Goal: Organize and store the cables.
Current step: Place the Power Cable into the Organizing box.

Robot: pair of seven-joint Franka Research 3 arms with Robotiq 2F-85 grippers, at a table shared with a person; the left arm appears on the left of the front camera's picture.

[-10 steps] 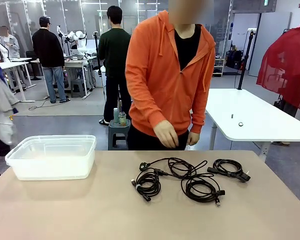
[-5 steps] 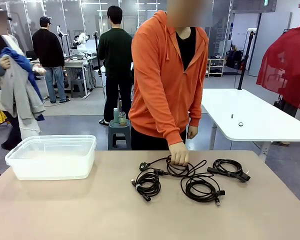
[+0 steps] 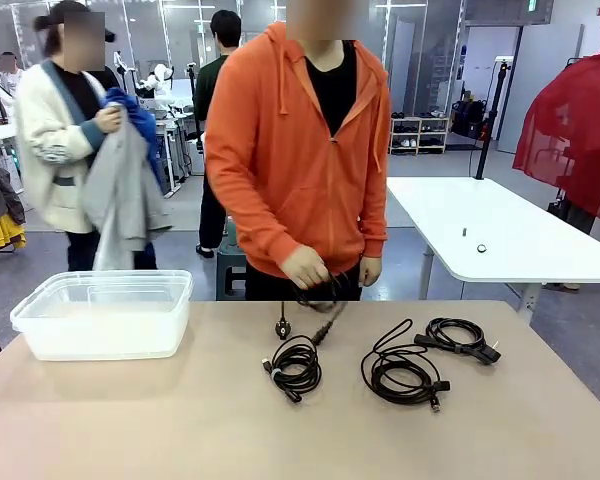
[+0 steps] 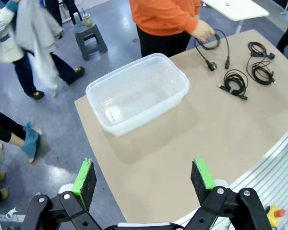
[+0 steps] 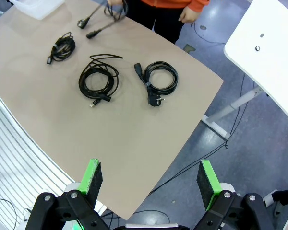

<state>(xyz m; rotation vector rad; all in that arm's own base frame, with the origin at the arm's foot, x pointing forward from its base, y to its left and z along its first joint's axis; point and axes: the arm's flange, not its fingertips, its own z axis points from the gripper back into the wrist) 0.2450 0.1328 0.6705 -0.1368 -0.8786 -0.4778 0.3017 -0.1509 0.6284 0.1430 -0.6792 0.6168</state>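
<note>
Moved: person's hand (image 3: 305, 268) has lifted one cable (image 3: 325, 298), holding it.
Resting: three coils (image 3: 296, 366) on table (image 3: 180, 420).
Grippers: I see left gripper (image 4: 144, 179), right gripper (image 5: 150, 179) spread wide.

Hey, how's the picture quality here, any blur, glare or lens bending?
Front view: even indoor light, cables sharp, soft shadow under the clear bin. Left wrist view: wide-angle lens bows the table edge; faint sheen inside the bin. Right wrist view: same bowing, cables crisp.

Left claw (image 4: 142, 165) and right claw (image 5: 149, 165) both gape wide, pointing downward.
</note>
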